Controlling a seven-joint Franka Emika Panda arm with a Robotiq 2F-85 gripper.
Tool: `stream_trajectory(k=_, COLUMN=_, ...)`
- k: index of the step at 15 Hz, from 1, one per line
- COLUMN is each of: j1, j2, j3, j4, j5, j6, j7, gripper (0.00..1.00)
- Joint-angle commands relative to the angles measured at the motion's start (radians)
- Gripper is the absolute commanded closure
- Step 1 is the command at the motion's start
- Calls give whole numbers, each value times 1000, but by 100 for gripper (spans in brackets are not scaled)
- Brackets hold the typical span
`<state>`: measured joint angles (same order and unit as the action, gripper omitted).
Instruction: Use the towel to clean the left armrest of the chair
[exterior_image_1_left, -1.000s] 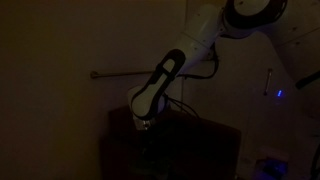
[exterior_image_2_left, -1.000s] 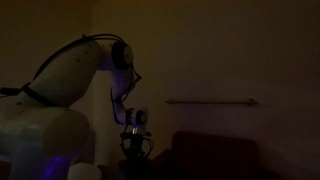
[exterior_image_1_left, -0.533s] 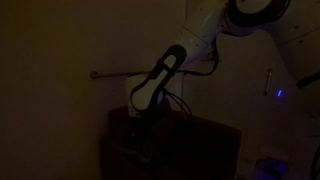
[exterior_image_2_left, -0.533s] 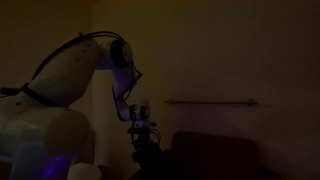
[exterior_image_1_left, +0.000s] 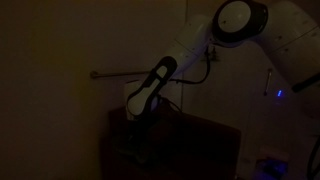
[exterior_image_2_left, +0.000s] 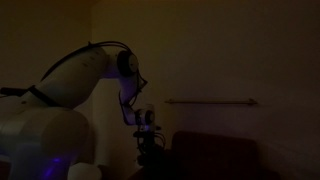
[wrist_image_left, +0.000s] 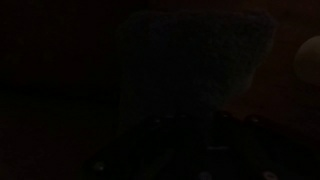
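Note:
The room is very dark. The dark brown chair (exterior_image_1_left: 190, 145) shows as a boxy shape in both exterior views, also (exterior_image_2_left: 215, 155). The white arm reaches down to it. My gripper (exterior_image_1_left: 135, 150) hangs low over the chair's near side, about where the left armrest (exterior_image_1_left: 125, 135) is; it also shows in an exterior view (exterior_image_2_left: 148, 158). The jaws are nearly shut, most likely on something held. The towel cannot be made out in the exterior views. The wrist view is almost black, with a faint pale shape (wrist_image_left: 195, 60) that may be cloth.
A thin wall-mounted rail (exterior_image_1_left: 125, 73) runs behind the arm, also seen in an exterior view (exterior_image_2_left: 210, 101). The robot's white base (exterior_image_2_left: 40, 140) fills one side. A blue light (exterior_image_1_left: 279, 95) glows on equipment beside the chair.
The arm has swung toward the wall side, bringing the gripper further along the chair's armrest side.

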<state>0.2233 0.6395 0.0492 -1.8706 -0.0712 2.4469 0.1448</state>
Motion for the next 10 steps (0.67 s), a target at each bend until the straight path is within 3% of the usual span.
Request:
stream_trajectory(k=1, j1=28, j2=73, j3=-52, j4=72, j5=-34, j6=63, j7=85, gripper=94)
stream_trajectory(k=5, j1=80, j2=180, j3=-123, j4=178, j5=-82, j6=133, j7=150, gripper=94)
stream_trajectory(k=10, j1=29, j2=180, j3=-41, j4=155, j5=-4, j6=137, j7=81, gripper=94)
